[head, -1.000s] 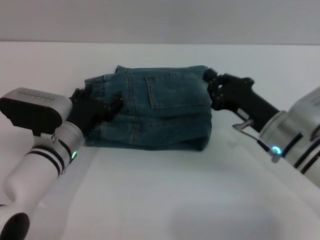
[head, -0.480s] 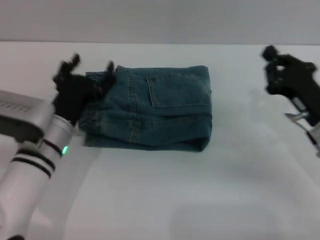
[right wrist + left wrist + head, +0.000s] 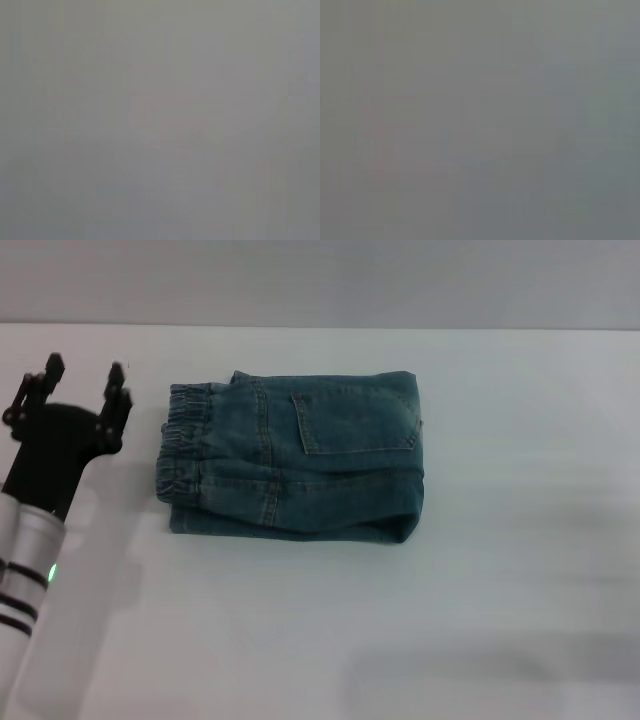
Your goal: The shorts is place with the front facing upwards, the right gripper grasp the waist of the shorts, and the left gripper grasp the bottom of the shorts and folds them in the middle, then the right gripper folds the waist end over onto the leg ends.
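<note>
The white table (image 3: 520, 570) fills the head view, and sitting on it, a little left of centre and toward the far side, are the shorts (image 3: 300, 465), blue denim, already doubled into a compact rectangular bundle. A patch pocket (image 3: 355, 420) faces up on the top layer, the fold runs down the right side of the bundle, and the waist of the shorts (image 3: 180, 435), that dark gathered elastic band, lies along the left side with the other layers stacked beneath it. The leg ends cannot be picked out for certain in that stack. Off to the left, near the bundle but clear of it, the left gripper (image 3: 80, 390) is raised above the table on its silver arm with the green light glowing lower down, fingers spread wide and holding nothing. The right gripper is nowhere in the head view, and both wrist views give only flat grey, so nothing can be told from them. Reading the play: both folds look done, so this seems to be the finish of the task with the cloth released and lying free. If anything is left, it would call only for parking the arms well away without catching the waistband, or a light press to settle the top layer. As for brands, labels or writing, none can be read on the denim or the arm.
</note>
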### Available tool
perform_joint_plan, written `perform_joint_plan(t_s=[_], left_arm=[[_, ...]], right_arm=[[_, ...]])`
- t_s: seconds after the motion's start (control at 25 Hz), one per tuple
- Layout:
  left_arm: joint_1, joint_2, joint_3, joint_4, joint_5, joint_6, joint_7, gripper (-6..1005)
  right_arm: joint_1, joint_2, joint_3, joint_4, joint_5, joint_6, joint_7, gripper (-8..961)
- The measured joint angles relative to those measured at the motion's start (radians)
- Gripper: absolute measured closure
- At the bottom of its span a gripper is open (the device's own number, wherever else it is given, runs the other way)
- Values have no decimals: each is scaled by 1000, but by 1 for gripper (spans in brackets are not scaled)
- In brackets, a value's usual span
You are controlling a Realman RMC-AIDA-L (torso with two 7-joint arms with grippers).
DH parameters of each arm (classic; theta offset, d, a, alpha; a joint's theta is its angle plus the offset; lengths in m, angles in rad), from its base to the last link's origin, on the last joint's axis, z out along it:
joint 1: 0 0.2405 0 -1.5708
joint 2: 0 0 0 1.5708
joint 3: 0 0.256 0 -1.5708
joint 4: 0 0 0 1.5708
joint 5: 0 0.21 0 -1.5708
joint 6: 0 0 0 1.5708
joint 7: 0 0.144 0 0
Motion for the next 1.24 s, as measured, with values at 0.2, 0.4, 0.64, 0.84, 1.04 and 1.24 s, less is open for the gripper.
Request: perform_joint_plan(t_s=[0.2,0.4,0.64,0.84,1.04,1.24], left_arm=[[3,-4,8,44,-1,-4,-2,425],[9,-4,-6,40,-7,-5,-5,552],[18,-5,-17,42,-10,-7,-5,568],[16,-5,-16,41,-6,-7,-1,339],[11,-5,-16,45,-6,-7,-2,207],[11,-6,-17,46,-8,-8,-4,131]], right_arm=[[-29,2,21,18,3,-22,0,926],[-49,4,76,10,2,-13,1,861],[-54,5,79,9,1,-3,-5,752],[-56,5,80,9,4,-3,-7,578],[-56,5,81,11,4,-2,-8,346],[-57,5,85,11,5,-1,-9,233]])
